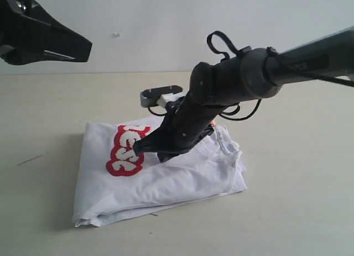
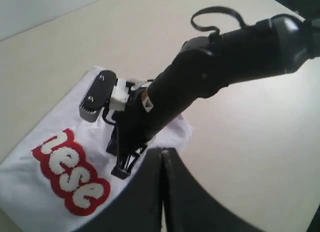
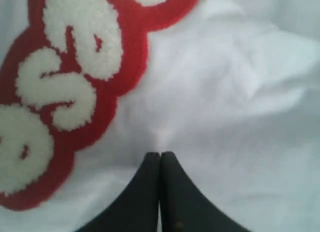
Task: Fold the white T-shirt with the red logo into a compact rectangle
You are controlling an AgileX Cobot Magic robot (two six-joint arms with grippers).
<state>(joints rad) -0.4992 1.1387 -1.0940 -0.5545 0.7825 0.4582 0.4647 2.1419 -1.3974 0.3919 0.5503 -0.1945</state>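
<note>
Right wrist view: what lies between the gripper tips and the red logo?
Only plain white T-shirt fabric separates the shut right gripper from the red logo; the right wrist view shows it.

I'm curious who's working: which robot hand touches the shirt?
The right gripper, tips on the white T-shirt beside the red logo; the left gripper hangs above.

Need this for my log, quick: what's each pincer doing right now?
Left pincer: closed, empty.
Right pincer: closed, tips on the white T-shirt.
</note>
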